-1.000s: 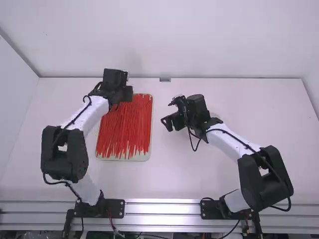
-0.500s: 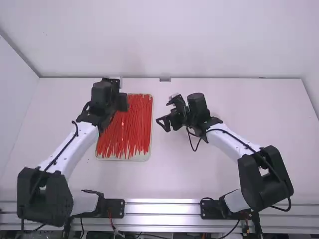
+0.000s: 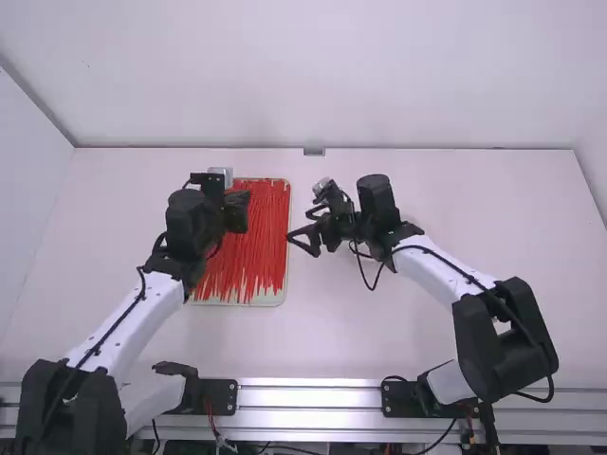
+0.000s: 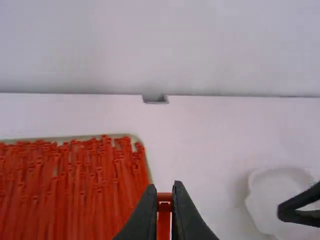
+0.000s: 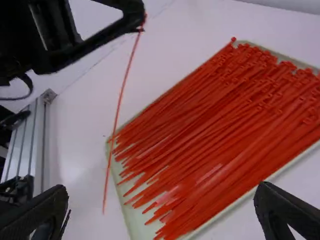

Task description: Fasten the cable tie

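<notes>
- While the left gripper [image 4: 164, 192] hangs above the left side of the tray [image 3: 237, 300], its fingers are pressed onto the head end of one red cable tie [image 5: 119, 112].
- The tie dangles free below the fingers, lifted clear of the rest, loose tip near the tray's edge.
- A heap of ties [image 3: 248, 248], also red, lies lengthwise in the tray.
- The right gripper [image 3: 308, 230] is just beside the middle of the tray's right edge, fingers spread wide, nothing between them, pointed toward the left gripper.
- A white table [image 3: 493, 209] is under everything.
</notes>
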Controlling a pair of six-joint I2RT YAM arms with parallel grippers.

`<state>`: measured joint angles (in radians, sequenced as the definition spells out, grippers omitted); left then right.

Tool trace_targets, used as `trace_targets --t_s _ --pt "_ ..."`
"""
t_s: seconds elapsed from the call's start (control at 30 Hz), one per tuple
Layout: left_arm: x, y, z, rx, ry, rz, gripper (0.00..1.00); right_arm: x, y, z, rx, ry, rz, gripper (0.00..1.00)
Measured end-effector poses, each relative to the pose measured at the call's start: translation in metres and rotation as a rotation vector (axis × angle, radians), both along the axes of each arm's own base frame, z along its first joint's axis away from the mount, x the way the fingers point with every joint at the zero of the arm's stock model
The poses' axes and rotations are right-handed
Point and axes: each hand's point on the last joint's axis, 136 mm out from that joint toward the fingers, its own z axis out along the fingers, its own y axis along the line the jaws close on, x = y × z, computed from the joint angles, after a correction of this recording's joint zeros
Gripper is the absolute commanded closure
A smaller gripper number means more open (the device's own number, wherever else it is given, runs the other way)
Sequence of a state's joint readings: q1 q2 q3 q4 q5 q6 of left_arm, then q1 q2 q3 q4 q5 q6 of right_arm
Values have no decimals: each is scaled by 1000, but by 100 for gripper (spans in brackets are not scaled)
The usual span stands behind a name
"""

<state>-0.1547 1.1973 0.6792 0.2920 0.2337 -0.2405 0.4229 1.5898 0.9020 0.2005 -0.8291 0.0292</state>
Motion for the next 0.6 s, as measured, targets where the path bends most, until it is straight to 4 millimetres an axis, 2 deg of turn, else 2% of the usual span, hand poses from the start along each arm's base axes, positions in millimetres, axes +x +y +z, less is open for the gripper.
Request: trace_targets --t_s 0.17,0.23,0.3,0.4,0.6 --pt "-7 -33 9 -59 -60 -72 98 2 4 11 44 -5 4 3" --pt "-9 -40 12 -68 -68 -83 98 3 5 14 56 -7 2 4" --pt "-12 -51 18 -95 -82 -95 98 4 6 18 71 -11 -1 9" --pt "-13 -60 23 -120 -95 -102 98 5 6 21 82 -15 -3 17" --pt "-17 -75 41 -169 -150 -127 98 8 7 26 97 -35 -6 23"
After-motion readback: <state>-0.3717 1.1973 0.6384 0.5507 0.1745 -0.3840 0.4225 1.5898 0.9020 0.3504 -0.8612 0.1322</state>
